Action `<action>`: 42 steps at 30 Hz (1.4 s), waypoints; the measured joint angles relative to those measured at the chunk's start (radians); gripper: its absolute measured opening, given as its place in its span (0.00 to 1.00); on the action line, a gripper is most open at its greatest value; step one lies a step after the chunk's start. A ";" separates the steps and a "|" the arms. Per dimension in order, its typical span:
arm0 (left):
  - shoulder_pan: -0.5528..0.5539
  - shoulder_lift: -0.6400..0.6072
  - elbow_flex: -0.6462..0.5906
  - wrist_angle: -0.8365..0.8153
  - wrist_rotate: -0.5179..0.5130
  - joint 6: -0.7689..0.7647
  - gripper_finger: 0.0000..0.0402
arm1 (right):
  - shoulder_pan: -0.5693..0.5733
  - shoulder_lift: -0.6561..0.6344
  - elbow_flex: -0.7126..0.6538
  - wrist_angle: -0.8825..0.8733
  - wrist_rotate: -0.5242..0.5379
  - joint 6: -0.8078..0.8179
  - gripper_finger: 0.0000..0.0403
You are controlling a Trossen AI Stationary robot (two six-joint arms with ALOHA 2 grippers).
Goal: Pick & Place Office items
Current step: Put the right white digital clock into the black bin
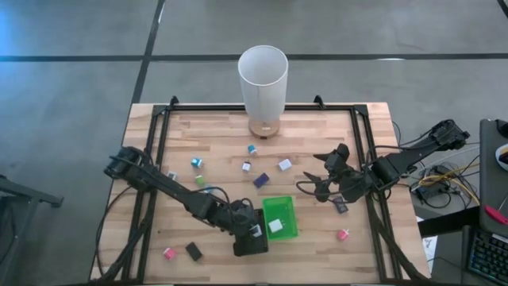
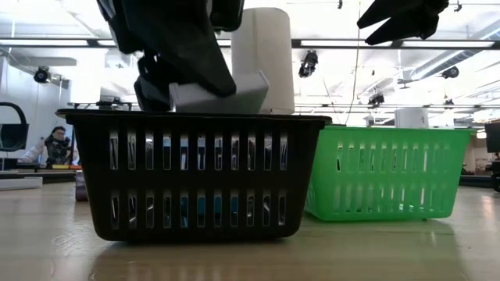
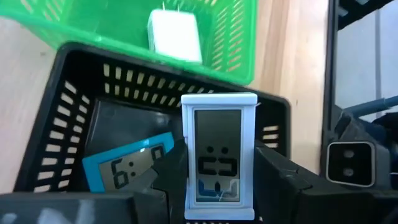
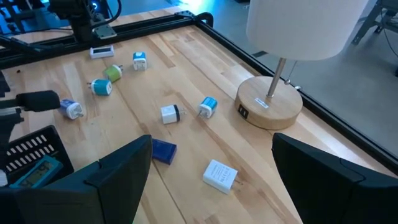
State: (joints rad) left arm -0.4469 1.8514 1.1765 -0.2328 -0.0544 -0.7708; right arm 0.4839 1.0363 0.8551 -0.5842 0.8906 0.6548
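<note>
Left gripper (image 1: 252, 233) clasps a white clock (image 3: 218, 163) over the black basket (image 1: 248, 248).
High view: your right gripper (image 1: 316, 182) hovers with fingers spread beside the green basket (image 1: 279, 203). Left wrist view: a blue clock (image 3: 124, 168) lies inside the black basket. Right wrist view: small items, such as a white block (image 4: 220, 175), dot the table (image 4: 186, 74).

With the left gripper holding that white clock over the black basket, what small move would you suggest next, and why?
Probably lower it slightly and open: the left gripper holds the white clock upright above the black basket, where a blue clock already lies.
</note>
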 joint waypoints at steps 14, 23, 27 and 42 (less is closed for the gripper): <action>0.001 0.018 0.014 -0.001 0.014 0.004 0.36 | 0.000 0.000 0.000 0.013 0.000 -0.003 0.81; 0.001 0.018 0.014 -0.004 0.013 0.004 0.36 | 0.000 0.000 0.000 0.014 0.000 -0.004 0.81; 0.001 0.018 0.014 -0.005 0.013 0.005 0.36 | 0.000 0.000 0.000 0.014 0.000 -0.003 0.81; 0.001 0.076 0.015 -0.004 0.022 0.005 0.36 | 0.000 0.000 0.000 0.014 0.000 -0.004 0.81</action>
State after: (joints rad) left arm -0.4461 1.9272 1.1912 -0.2365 -0.0320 -0.7659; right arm 0.4835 1.0361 0.8551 -0.5700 0.8906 0.6510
